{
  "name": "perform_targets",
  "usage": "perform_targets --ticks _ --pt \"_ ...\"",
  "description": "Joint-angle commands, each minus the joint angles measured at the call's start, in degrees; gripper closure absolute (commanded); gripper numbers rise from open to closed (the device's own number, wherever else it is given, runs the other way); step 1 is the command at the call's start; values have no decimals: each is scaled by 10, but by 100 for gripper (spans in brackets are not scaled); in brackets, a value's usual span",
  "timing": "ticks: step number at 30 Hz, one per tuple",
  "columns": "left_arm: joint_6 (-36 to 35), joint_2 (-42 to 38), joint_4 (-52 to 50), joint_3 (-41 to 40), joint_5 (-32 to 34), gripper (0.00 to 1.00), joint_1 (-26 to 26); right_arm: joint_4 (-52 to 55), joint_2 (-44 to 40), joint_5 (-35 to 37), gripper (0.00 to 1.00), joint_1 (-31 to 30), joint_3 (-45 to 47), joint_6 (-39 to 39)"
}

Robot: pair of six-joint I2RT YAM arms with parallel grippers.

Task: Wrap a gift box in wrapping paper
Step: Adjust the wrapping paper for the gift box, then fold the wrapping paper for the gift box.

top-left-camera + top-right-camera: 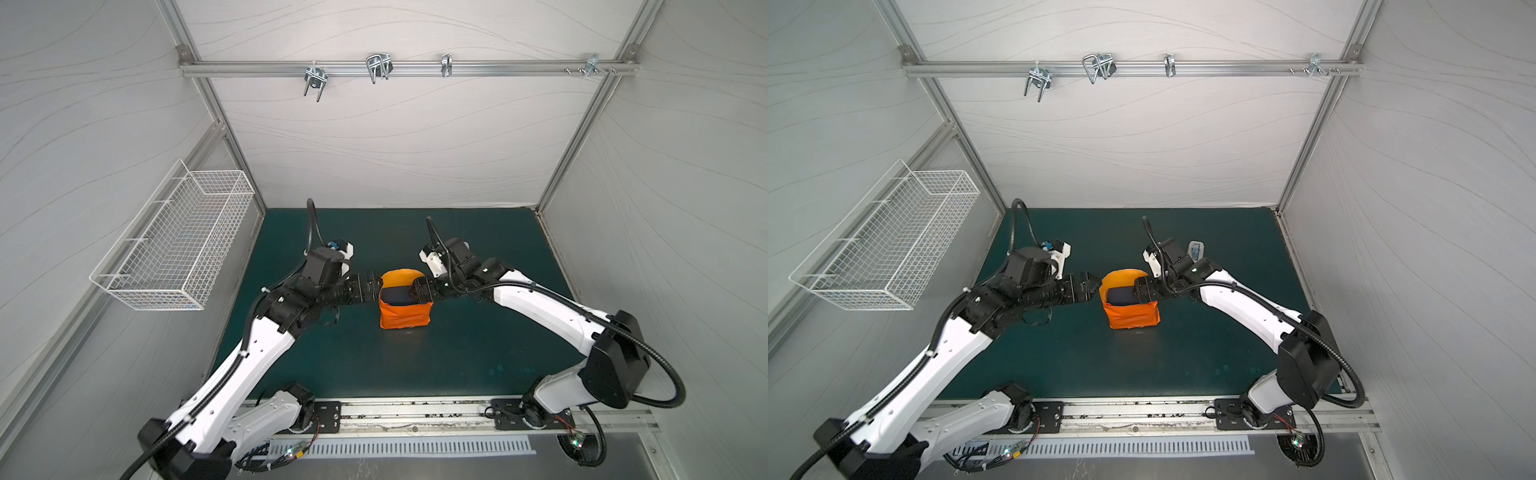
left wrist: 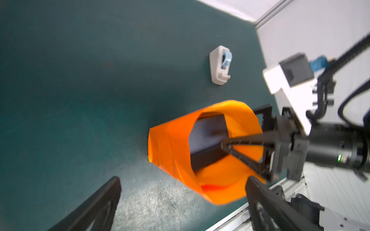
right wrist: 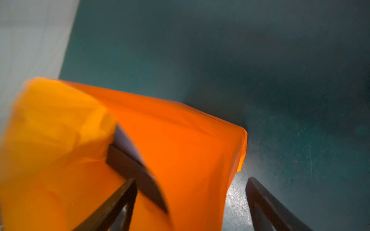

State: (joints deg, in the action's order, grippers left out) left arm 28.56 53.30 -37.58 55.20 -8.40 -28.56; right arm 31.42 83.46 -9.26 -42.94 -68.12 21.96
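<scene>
The wrapping paper (image 1: 405, 318) (image 1: 1133, 318) stands as an orange sleeve around the gift box (image 1: 397, 296) (image 1: 1119, 296) in the middle of the green mat. The sleeve's top is open and the dark box shows inside. My left gripper (image 1: 374, 286) (image 2: 184, 180) is open at the sleeve's left top edge, holding nothing, with the paper (image 2: 170, 148) just ahead of one finger. My right gripper (image 1: 415, 291) (image 3: 192, 181) is open at the right top edge. One of its fingers is inside the sleeve by the box (image 3: 125, 140). The other is outside the paper (image 3: 180, 140).
A small white-grey tape dispenser (image 2: 219, 66) (image 1: 1196, 250) lies on the mat behind the right arm. A white wire basket (image 1: 174, 249) hangs on the left wall. A metal rail (image 1: 415, 415) runs along the mat's front edge, and hooks hang from the back bar.
</scene>
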Motion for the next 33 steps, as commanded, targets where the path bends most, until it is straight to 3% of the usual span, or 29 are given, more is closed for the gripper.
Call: perform_targets --ticks 1,6,12,16,21,27,33 --pt "-12 -43 98 -81 -21 6 0 -24 -55 -22 9 24 -10 -11" --pt "4 -123 195 -200 -38 6 0 -94 -152 -78 9 82 83 -50" --pt "2 -152 288 -291 -32 4 -8 -304 -344 -151 8 102 334 -111" --pt "-19 -102 340 -293 4 4 -60 -431 -407 -98 3 59 451 -124" --pt "-29 -49 393 -280 28 8 -87 -505 -340 -25 1 -21 457 -184" --pt "-58 -49 436 -288 81 8 -87 -616 -216 9 1 -21 427 -192" --pt "-68 5 474 -271 52 11 -87 -656 -134 -20 4 -20 380 -195"
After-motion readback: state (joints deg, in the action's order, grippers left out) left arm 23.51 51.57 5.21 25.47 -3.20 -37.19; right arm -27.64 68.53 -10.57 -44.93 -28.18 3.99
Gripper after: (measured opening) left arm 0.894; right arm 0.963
